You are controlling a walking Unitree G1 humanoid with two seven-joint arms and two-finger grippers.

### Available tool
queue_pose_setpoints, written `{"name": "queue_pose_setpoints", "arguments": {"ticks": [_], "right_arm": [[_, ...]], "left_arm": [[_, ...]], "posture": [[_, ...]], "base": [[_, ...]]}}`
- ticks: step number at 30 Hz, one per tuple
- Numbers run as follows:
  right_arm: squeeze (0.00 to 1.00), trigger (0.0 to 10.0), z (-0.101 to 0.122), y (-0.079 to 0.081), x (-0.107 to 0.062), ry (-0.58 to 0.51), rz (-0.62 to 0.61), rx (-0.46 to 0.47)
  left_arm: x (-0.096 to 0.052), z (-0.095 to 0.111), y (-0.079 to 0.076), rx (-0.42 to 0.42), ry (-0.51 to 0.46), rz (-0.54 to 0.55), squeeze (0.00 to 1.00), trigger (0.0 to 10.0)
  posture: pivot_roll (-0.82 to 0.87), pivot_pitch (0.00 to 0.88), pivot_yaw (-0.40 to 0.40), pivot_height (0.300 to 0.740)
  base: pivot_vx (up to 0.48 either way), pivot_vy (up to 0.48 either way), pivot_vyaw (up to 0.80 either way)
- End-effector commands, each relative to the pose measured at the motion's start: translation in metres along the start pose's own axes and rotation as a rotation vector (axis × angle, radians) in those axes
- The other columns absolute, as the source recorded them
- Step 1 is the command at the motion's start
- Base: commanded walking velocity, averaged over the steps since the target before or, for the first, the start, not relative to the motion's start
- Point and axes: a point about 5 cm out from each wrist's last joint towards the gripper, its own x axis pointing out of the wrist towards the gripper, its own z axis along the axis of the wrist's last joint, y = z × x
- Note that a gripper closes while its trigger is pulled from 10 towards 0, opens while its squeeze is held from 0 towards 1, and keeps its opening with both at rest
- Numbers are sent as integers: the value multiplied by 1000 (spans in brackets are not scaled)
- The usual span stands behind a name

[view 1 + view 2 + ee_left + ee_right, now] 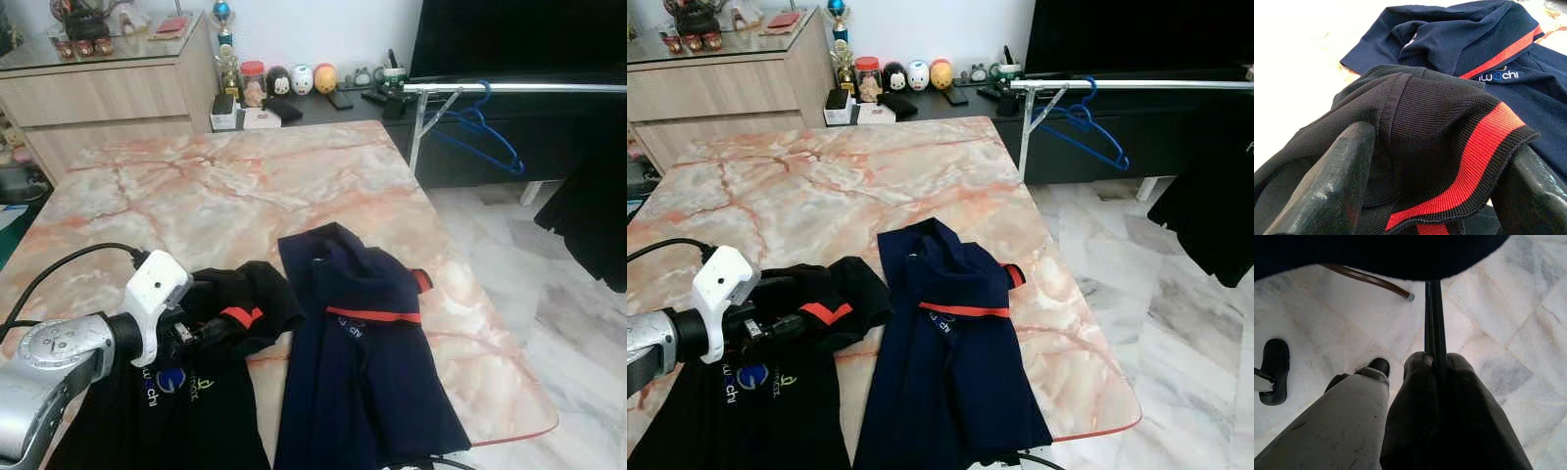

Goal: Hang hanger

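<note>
Hanger [1433, 323] clamped in right gripper [1435, 364] below the table [245, 176] edge

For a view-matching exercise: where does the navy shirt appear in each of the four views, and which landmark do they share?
Left eye view: navy shirt, lower centre on marble table.
Right eye view: lower centre too.
Left wrist view: behind the black shirt between the left tool fingers.
Right wrist view: cannot tell; dark cloth might be it.
Shared landmark: its red stripe.

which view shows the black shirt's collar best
The left wrist view: the collar with its red stripe sits close up between the left hand's open fingers. Both eye views show it smaller, held up off the table at the left gripper, beside the navy shirt.
</note>
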Motion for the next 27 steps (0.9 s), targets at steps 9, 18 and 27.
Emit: {"name": "queue_pose_setpoints", "arguments": {"ticks": [9,18,27], "right_arm": [[0,10000,-1,0,0,7,-5,5],[0,10000,-1,0,0,7,-4,3],[0,10000,0,0,0,7,-5,2]], "left_arm": [[1,2,-3,12,-11,-5,0,10000],[1,2,-2,6,-16,8,0,10000],[3,4,-3,0,-27,3,0,10000]], "posture": [[117,0,17,740],[117,0,15,740],[117,0,15,740]], "base": [[0,0,0],[0,0,0],[0,0,0]]}}
